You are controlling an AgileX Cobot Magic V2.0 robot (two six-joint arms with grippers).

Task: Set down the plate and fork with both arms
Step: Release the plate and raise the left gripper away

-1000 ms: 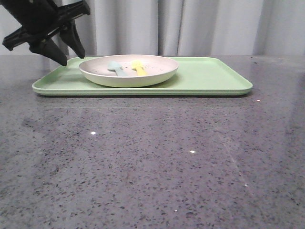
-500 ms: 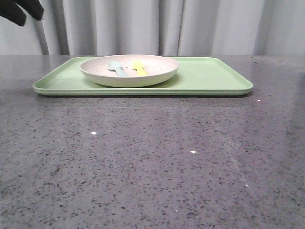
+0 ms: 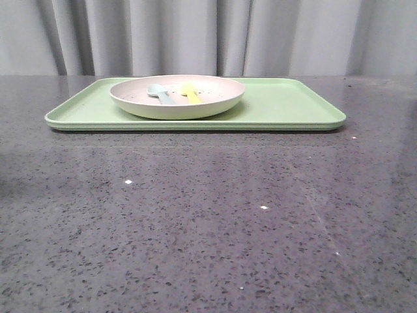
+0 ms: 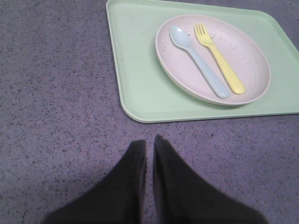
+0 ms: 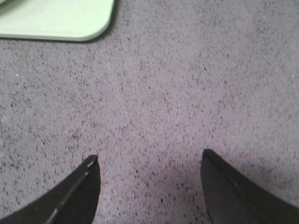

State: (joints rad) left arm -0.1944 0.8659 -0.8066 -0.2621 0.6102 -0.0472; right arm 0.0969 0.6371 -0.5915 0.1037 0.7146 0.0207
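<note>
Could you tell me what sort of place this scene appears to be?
Probably a lab tabletop staged as a dining setup: a speckled grey table, pale curtains, and a green tray holding a plate.

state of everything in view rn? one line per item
plate: upright on the tray, toward its left end, holding both utensils
fork: lying flat in the plate, beside the spoon
blue spoon: lying flat in the plate, bowl up
green tray: flat on the table
left gripper: shut, empty, over bare table off the tray
right gripper: open, empty, over bare table
</note>
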